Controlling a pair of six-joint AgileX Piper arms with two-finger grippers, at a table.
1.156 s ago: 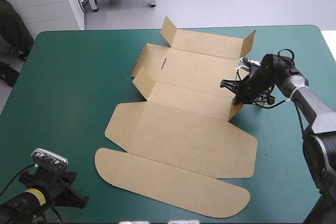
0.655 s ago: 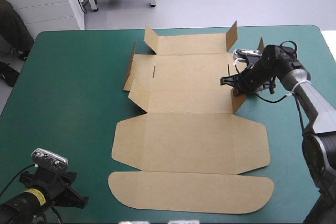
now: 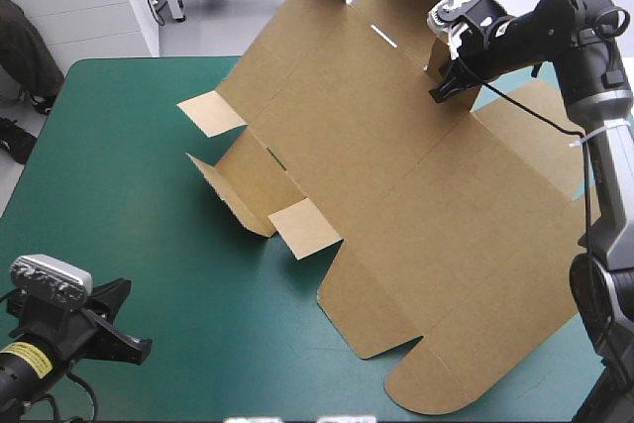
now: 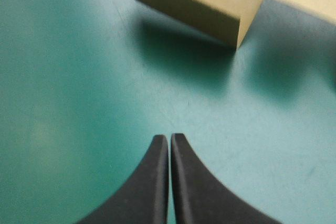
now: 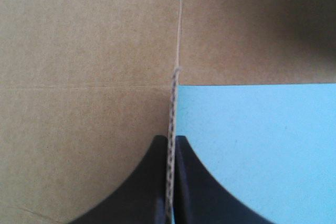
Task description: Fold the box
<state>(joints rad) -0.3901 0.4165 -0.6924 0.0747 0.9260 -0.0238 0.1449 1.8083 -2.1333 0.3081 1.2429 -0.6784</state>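
Lifts the box point(image 3: 416, 205), flat on the bench point(image 3: 129, 195) just before, into a steep tilt with the right end effector point(image 3: 439, 91) pinching its edge up high, and shifts the left end effector point(image 4: 169, 139) slightly toward the bench's left edge.

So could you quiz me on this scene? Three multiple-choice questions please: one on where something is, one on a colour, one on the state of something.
1. Where is the left gripper relative to the box?
A) clamped on it
B) apart from it, over bare table
C) underneath it

2. What colour is the table's cover?
A) red
B) white
C) teal-green

3. What state is the box in?
A) lying flat on the table
B) held up at a tilt by the right gripper
C) torn in two

Answers:
1 B: the left wrist view shows it shut over bare cover, with the box well ahead of it.
2 C: teal-green shows all around the box.
3 B: the right gripper pinches one edge high up, and the sheet slopes down toward the table.
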